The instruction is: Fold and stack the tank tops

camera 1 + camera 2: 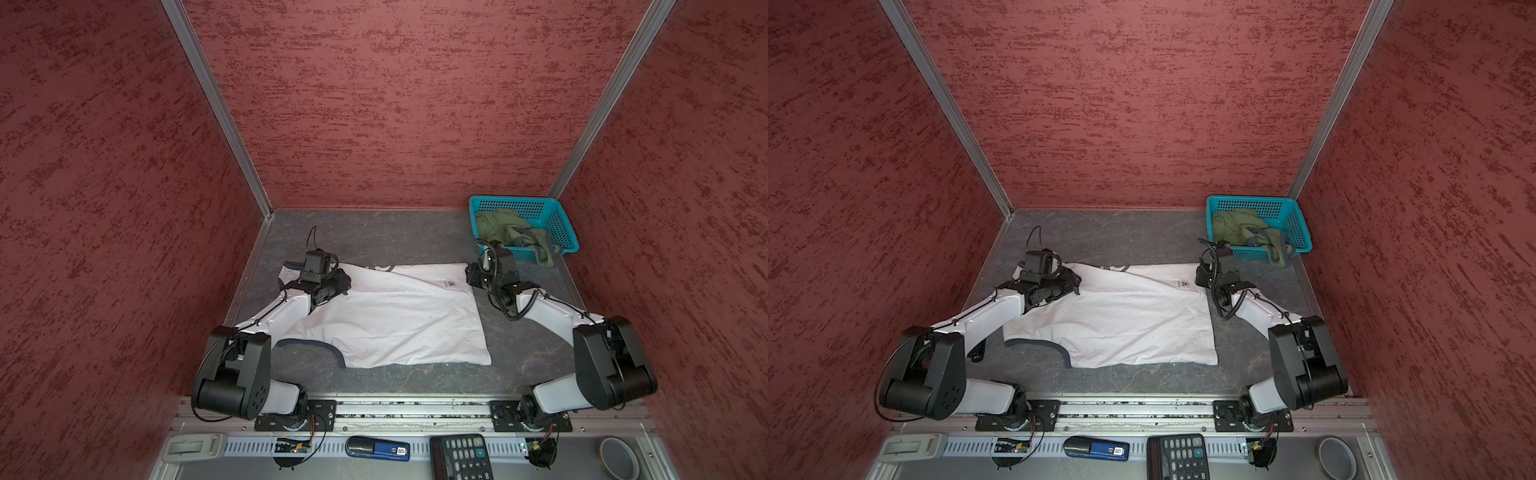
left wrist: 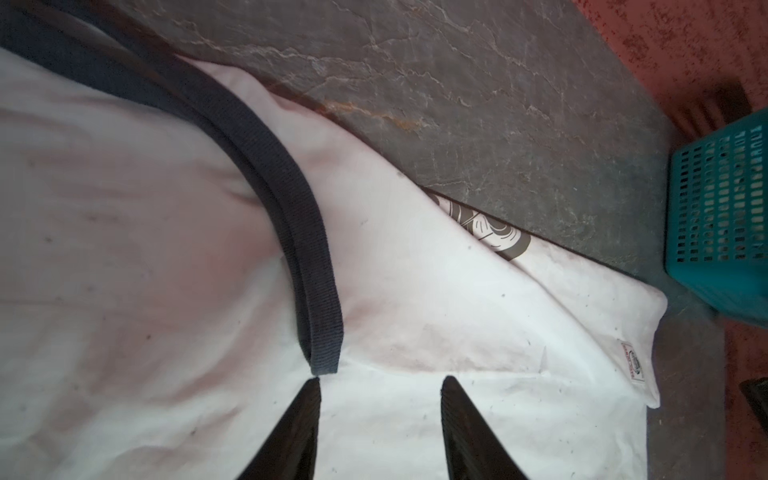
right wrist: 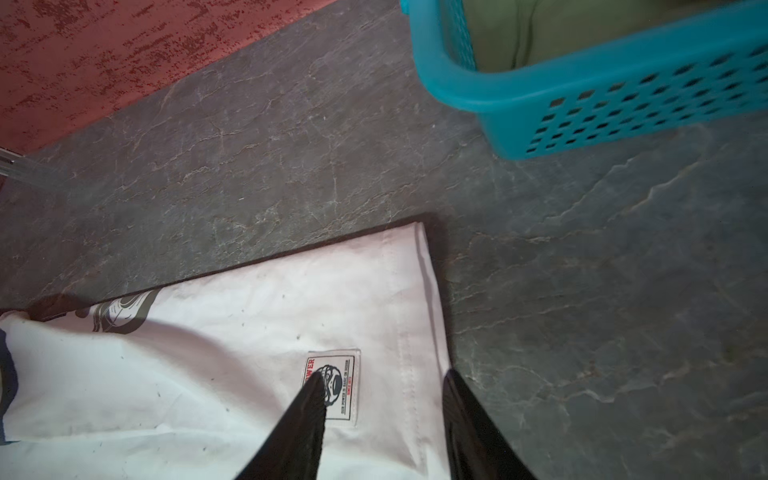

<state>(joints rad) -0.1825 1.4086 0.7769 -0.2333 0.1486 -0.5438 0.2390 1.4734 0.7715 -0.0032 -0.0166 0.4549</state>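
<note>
The white tank top lies half-folded at table centre. The green tank top sits in the basket at 1 o'clock. Our left gripper and right gripper stand apart, empty. Next, we should regrip both ends evenly and keep the edges aligned.

Light is soft and rather dim. The white cloth tank top looks pinkish and throws a thin shadow on the grey stone-patterned table. The teal perforated plastic basket is blurred.
</note>
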